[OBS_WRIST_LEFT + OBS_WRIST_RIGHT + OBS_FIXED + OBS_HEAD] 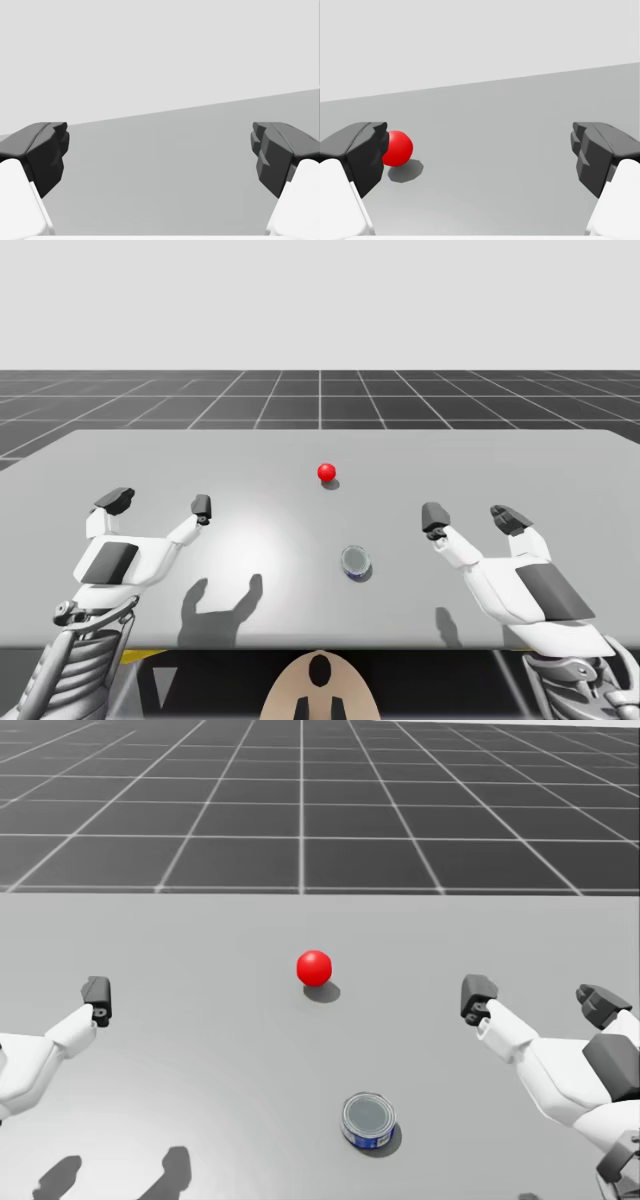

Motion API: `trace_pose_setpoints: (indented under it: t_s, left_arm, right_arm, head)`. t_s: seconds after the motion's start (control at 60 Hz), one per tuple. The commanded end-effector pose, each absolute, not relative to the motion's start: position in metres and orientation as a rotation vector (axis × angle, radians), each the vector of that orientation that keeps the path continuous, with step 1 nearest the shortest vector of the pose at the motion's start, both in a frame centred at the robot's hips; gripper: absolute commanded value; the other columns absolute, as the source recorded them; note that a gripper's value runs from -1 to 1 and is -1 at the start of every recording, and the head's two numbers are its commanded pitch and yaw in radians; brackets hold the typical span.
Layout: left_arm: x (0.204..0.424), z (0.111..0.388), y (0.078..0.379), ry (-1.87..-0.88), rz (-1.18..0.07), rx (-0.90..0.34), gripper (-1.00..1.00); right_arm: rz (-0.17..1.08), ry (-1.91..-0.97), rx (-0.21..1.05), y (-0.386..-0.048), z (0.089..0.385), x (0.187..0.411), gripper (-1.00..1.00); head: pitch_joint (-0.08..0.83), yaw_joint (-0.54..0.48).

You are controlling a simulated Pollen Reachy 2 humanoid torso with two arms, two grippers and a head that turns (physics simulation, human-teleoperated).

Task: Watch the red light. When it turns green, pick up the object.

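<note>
The red light (326,472) (314,967) is a small red ball resting mid-table; in the right wrist view the red light (397,148) shows just past one finger. A short round can (355,561) (369,1119) with a silver lid and blue side stands upright nearer to me, between my arms. My left gripper (158,503) (160,155) hovers open at the table's left, nothing between its fingers. My right gripper (466,517) (535,998) (480,155) is open at the right, apart from the can.
The grey table (560,470) stretches wide around the can and the light. Beyond its far edge lies a dark gridded floor (320,395). Shadows of my arms fall on the table's near part.
</note>
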State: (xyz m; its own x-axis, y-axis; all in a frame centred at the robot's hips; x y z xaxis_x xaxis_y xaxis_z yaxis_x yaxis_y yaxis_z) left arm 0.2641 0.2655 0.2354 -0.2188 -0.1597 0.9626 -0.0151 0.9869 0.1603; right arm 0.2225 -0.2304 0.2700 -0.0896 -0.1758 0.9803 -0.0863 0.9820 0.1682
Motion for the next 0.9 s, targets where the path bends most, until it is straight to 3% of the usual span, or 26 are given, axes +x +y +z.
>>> trace_pose_setpoints:
  t_s: [0.017,0.9]
  left_arm:
    - [0.264,0.2355,0.2653,-1.789,-0.135,0.128,-1.0]
    - [0.2638,0.2348,0.2647,-1.787,-0.143,0.129,-1.0]
  right_arm:
    - [-0.092,-1.661,0.213,-0.2277,0.2684,0.2222,-1.0]
    - [-0.082,-1.667,0.202,-0.2275,0.2669,0.2221,-1.0]
  head:
    - [0.44,-0.04]
    - [0.447,-0.04]
